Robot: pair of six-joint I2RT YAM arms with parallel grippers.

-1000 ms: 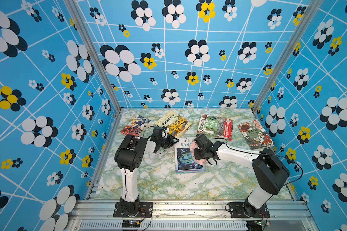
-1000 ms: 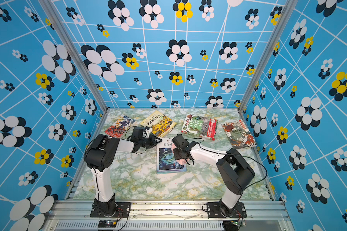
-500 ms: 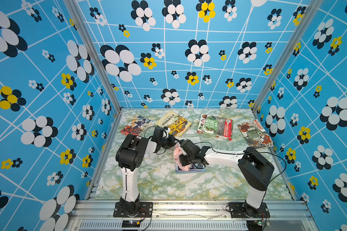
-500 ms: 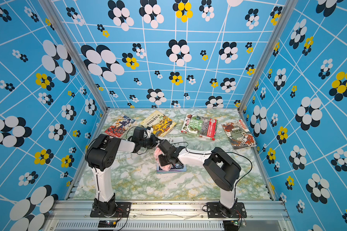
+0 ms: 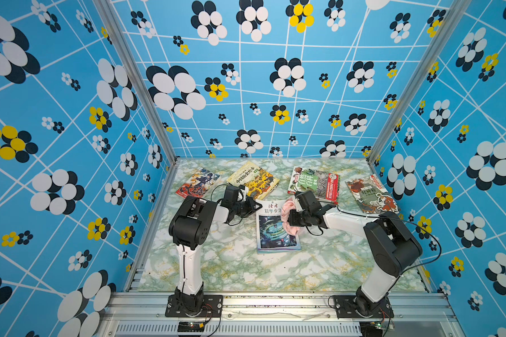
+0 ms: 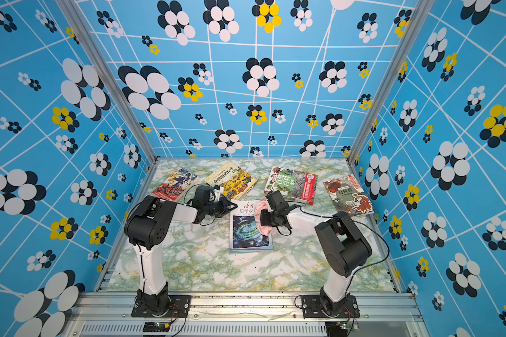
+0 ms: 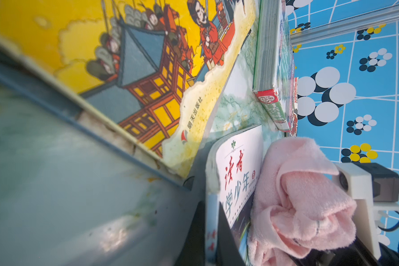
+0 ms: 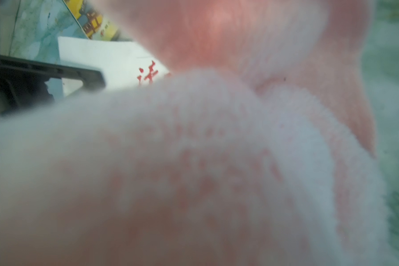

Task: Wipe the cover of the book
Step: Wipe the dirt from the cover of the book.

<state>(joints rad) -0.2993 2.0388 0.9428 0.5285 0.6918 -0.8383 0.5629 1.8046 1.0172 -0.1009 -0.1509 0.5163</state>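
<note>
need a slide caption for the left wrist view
Left pincer pinches the book's edge; pink cloth rests on its cover, yellow book beside.

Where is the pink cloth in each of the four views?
Top view: the cloth lies on the right edge of the middle book.
Top view: same spot, on that book's right edge.
Left wrist: on the book, next to its title.
Right wrist: it fills most of the picture, blurred.
Shared landmark: the red title on the book's white band.
</note>
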